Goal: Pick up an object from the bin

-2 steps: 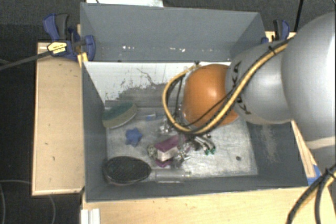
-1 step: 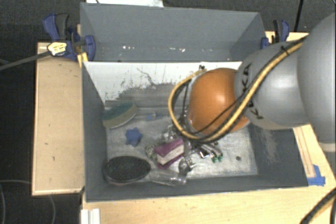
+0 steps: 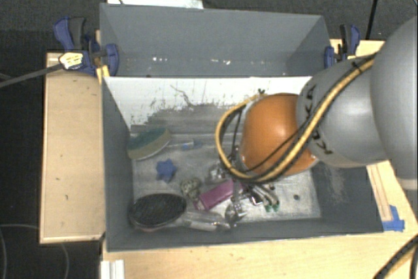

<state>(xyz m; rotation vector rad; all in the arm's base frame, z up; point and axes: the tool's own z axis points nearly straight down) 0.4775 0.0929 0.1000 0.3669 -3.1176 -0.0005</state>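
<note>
The gripper (image 3: 247,198) sits low in the bin (image 3: 117,166), just beside a purple block (image 3: 217,194) — low enough, I judge, to grasp there — whether the jaws are spread I cannot tell.

Magenta oblong block (image 3: 215,195), lying flat, tilted, front centre of bin (image 3: 119,166) floor.

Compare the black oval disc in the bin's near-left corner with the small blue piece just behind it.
The black oval disc is dark and dull; the small blue piece is bright blue. The disc is much larger than the blue piece. The disc is a flat oval, the blue piece lumpy with short points. Both lie loose on the floor of the bin, in its left half.
</note>
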